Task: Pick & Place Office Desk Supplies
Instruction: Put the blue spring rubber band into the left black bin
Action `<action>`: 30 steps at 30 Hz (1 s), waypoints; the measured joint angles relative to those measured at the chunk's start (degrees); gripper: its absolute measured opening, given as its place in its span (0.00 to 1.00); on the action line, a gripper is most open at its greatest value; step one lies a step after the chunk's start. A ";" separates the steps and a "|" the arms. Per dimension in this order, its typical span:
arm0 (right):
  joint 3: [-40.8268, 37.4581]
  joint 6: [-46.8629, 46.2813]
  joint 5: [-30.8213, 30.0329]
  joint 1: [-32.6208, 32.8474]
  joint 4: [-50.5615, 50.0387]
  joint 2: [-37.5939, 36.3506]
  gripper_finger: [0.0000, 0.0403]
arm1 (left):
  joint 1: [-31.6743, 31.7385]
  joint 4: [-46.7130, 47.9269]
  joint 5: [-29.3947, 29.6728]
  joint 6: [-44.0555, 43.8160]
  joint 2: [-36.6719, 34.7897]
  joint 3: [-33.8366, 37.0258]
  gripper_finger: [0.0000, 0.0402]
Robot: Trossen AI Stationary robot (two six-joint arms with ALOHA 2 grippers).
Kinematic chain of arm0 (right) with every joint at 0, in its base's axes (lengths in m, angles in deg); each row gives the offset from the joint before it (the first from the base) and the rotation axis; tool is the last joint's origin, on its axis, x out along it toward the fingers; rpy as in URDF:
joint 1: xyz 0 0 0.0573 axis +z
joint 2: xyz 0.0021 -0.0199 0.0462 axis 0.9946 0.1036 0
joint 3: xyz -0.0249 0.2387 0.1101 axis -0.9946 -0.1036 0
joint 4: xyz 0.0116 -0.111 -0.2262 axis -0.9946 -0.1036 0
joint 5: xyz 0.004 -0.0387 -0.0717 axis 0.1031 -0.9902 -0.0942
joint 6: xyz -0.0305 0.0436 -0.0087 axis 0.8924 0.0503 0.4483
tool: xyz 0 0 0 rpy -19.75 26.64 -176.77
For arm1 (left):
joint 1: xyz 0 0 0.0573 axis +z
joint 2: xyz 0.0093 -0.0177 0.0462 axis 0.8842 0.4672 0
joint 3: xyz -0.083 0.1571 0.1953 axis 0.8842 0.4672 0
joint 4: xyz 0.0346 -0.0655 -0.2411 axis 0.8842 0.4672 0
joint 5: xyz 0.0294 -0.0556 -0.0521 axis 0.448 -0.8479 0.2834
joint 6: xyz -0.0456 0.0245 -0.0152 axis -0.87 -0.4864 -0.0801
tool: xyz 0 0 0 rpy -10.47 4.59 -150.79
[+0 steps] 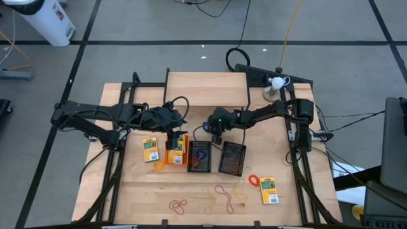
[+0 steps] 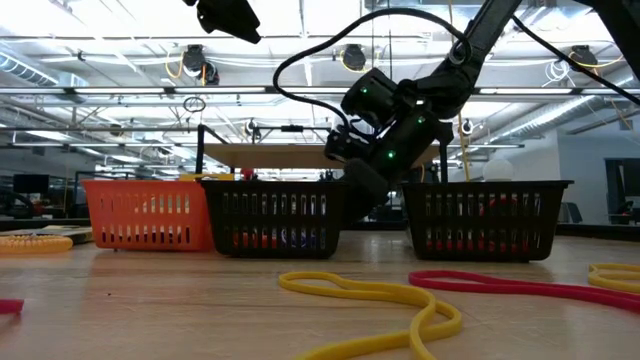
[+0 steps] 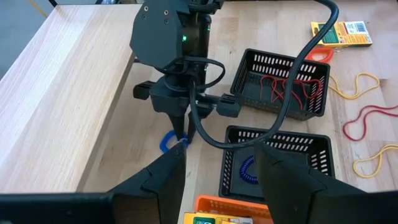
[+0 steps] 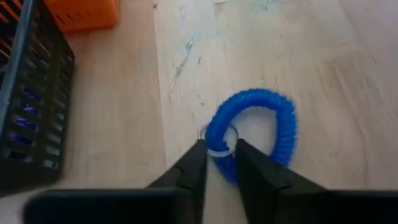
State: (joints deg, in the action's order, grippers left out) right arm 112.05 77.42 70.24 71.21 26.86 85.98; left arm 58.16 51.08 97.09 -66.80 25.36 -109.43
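My right gripper (image 4: 219, 155) points down at the table just beyond the far end of the middle black bin (image 1: 200, 156) and is shut on a blue coiled loop (image 4: 273, 124). My left gripper (image 3: 221, 180) hovers open above the orange bin (image 1: 175, 152), which holds yellow-and-green packs. The middle black bin holds another blue coil (image 3: 249, 168). The other black bin (image 3: 283, 84) holds red bands. Two more packs (image 1: 151, 149) (image 1: 269, 190) lie flat on the table. Red (image 1: 178, 205) and yellow (image 1: 238, 191) bands lie near the front edge. My right gripper pinches the blue coiled loop between its two fingers at the end with the small metal ring (image 4: 219, 144). The fingers (image 3: 180, 127) come from above, pointing down. The rest of the coil (image 4: 283, 134) lies flat on the table on the far side of the fingertips.
The light wooden shelf (image 1: 206, 89) stands at the table's far edge behind both grippers. An orange ring (image 1: 254, 180) lies by the right pack, an orange band (image 1: 158, 166) by the orange bin. In the low view, yellow (image 2: 380, 295) and red (image 2: 520, 285) bands lie before the bins.
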 joint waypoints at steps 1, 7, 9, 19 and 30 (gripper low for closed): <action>0.00 -0.55 0.38 0.00 -0.53 0.00 0.11 | 0.01 0.00 0.00 0.00 0.00 0.00 0.46; -0.02 -1.98 0.36 0.55 -0.20 -0.17 0.01 | 0.01 0.00 0.00 -0.04 0.00 0.00 0.46; -0.10 -2.09 0.27 1.17 -0.20 -0.63 0.01 | 0.00 0.00 0.00 -0.09 0.00 0.00 0.46; -0.26 2.40 -7.23 6.35 -0.54 -11.45 0.00 | 0.00 -1.00 0.02 0.45 0.00 0.00 0.46; -0.20 8.75 -8.92 10.57 -0.08 -25.34 0.00 | 0.00 -4.95 0.13 2.36 0.00 0.00 0.46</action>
State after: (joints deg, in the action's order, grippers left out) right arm 111.86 86.17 61.32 81.78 26.78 60.64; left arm 58.16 46.12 97.22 -64.44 25.36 -109.43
